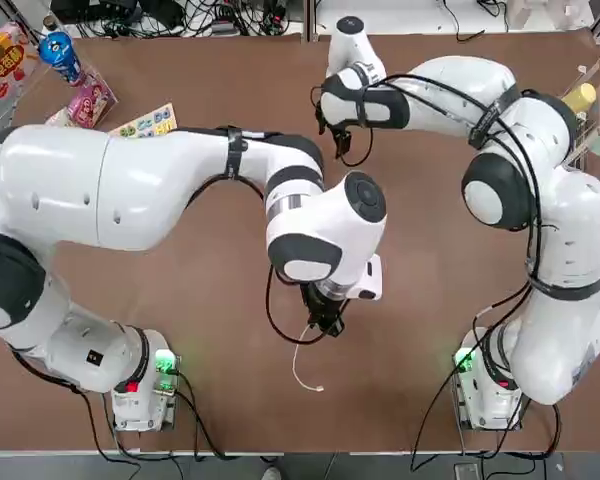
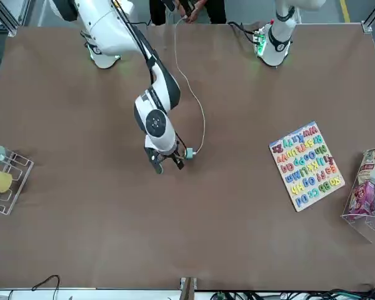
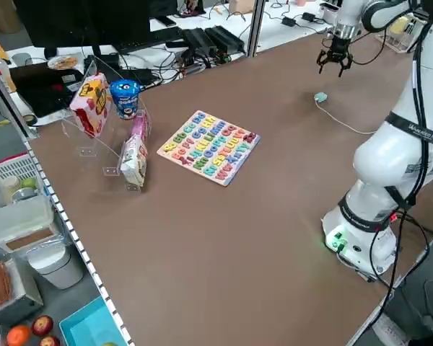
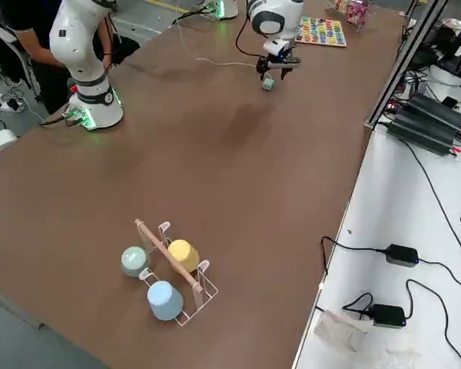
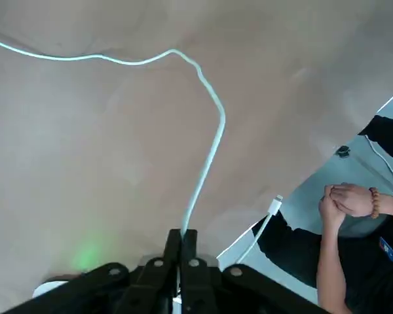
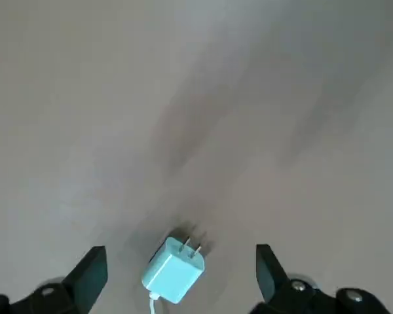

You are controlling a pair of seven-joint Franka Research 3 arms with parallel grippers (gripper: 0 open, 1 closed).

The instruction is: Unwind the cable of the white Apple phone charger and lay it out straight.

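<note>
Matte brown tabletop [image 2: 175, 231] | blocky glossy charger [image 6: 173, 269] | smooth curving cable [image 5: 213, 140] | left claw [image 5: 181, 239] pinching cable

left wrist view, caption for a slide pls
Closed black metal jaws grip a thin white cable above the brown table

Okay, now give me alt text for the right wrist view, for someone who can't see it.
A pale blue plug block with two metal prongs, its thin white cable attached, lies on the brown table between the right gripper's wide-open jaws.
</note>
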